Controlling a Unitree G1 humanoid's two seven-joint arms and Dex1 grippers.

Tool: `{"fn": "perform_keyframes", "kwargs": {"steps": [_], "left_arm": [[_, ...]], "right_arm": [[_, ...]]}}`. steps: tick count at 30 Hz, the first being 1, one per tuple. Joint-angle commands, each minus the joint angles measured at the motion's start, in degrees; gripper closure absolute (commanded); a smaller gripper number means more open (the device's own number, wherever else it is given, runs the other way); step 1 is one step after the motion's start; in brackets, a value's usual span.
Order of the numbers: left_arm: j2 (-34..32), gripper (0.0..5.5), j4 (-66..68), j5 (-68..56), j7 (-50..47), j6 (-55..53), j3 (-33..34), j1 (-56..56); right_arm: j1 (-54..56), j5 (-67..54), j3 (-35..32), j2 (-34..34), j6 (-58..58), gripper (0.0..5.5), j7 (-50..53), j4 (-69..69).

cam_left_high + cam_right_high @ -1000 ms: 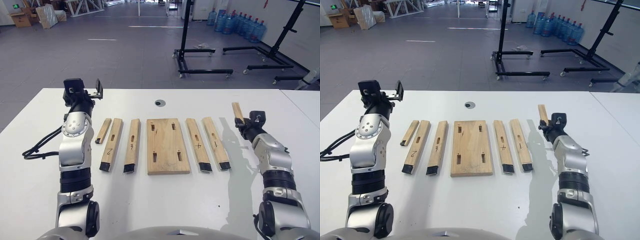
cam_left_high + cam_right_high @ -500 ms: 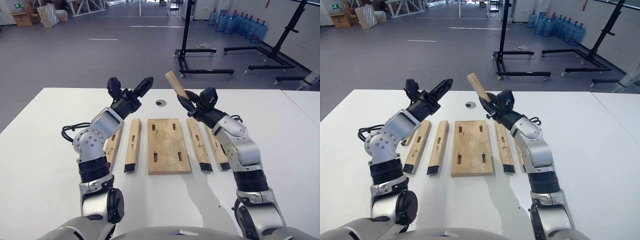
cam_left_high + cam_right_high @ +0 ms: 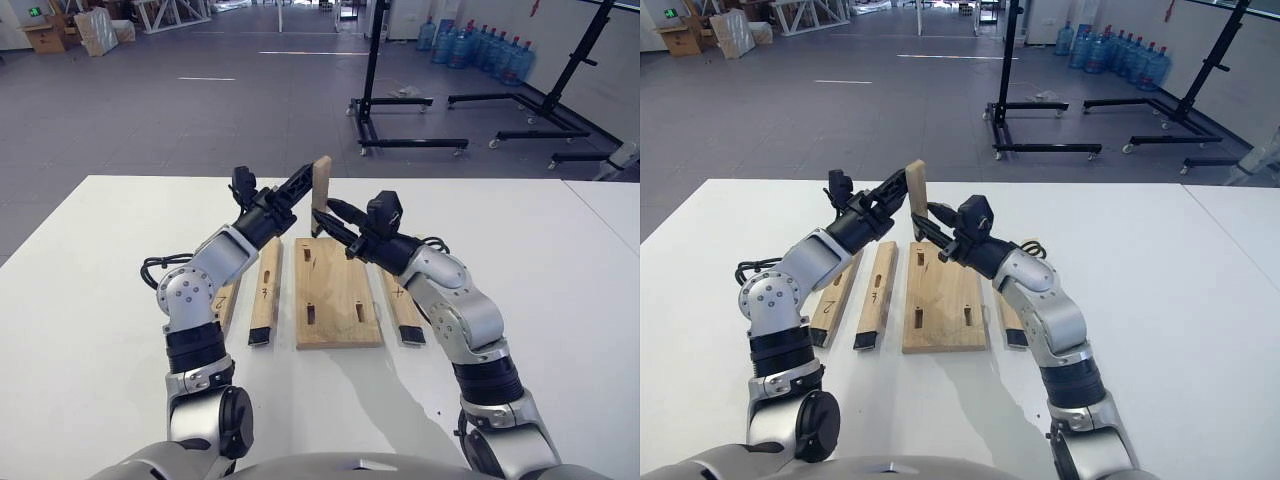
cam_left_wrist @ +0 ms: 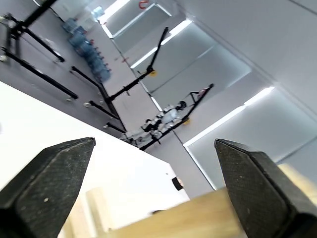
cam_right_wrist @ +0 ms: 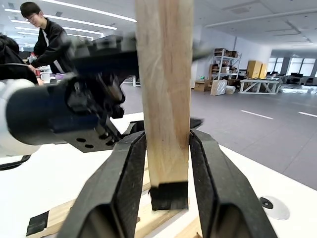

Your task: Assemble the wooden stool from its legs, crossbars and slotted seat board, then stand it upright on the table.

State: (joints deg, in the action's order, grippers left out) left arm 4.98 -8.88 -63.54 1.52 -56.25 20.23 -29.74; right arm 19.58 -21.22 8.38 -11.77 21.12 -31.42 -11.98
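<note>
Right jaws: clamped on the crossbar (image 5: 164, 74), one finger (image 5: 119, 188) pressed flat against each broad face. Grip set low on the piece, just above its black-capped lower end.

Crossbar: close to upright, slightly tilted, held in the air over the 12 o'clock edge of the slotted seat board (image 3: 338, 293). Black end down. Contact with the board: cannot tell. Right jaws at about 5 o'clock of the crossbar in the head views.

Left jaws: spread wide, nothing clamped. Fingers (image 4: 49, 188) well apart, reaching the upper part of the crossbar from about 9 o'clock. In the left wrist view, wood lying low between the two fingers, nearer one of them. Contact between fingers and wood: cannot tell.

Seat board: flat at the middle of the desk (image 3: 80, 300), slots facing up.

At 9 o'clock of the board: near-left leg (image 3: 265, 288) lying flat, just beside it. Farther out at 9 o'clock: far-left leg (image 3: 222, 298), largely hidden under the left arm.

At 3 o'clock of the board: right-side leg (image 3: 405, 318) lying flat, its 12 o'clock end hidden under the right arm. Black caps at the 6 o'clock ends of the near-left and right-side legs.
</note>
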Motion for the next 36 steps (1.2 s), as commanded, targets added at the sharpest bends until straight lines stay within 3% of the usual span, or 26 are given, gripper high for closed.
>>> {"fn": "perform_keyframes", "kwargs": {"steps": [1,5,8,13,16,22,28,36], "left_arm": [[-1.3,1.06,-2.2,-2.9,-2.0,-1.0,-0.8,0.3],[-2.6,1.06,-1.0,-2.0,-3.8,0.6,-1.1,0.8],[-6.2,1.06,-4.9,-0.5,0.1,1.1,-3.6,1.2],[-20.3,1.06,-17.3,16.4,13.5,8.5,-19.1,4.1],[-25.2,1.06,-18.7,25.5,19.2,14.5,-25.5,4.4],[-21.8,1.06,-13.5,32.0,17.2,19.9,-25.5,3.4],[-19.3,1.06,-13.2,30.3,15.1,17.4,-22.4,2.9],[-20.1,2.37,-16.9,32.1,14.8,14.0,-25.0,4.9]], "right_arm": [[1.5,-0.1,-2.9,-0.3,0.0,4.22,1.2,1.9],[2.4,-0.8,-4.8,-1.2,0.4,4.22,0.9,1.7],[3.4,0.0,-4.7,-3.2,1.5,4.22,-0.1,1.2],[6.4,-0.2,-3.4,-7.2,7.1,4.22,-1.9,-1.8],[8.0,-1.2,-2.7,-8.0,12.3,4.22,-1.7,-3.9],[7.1,-0.6,0.9,-8.2,16.3,4.22,-1.7,-7.3],[6.1,-0.3,0.4,-7.5,15.6,4.22,-0.3,-6.2],[6.9,0.6,0.5,-7.0,15.3,4.22,0.9,-5.2]]}}
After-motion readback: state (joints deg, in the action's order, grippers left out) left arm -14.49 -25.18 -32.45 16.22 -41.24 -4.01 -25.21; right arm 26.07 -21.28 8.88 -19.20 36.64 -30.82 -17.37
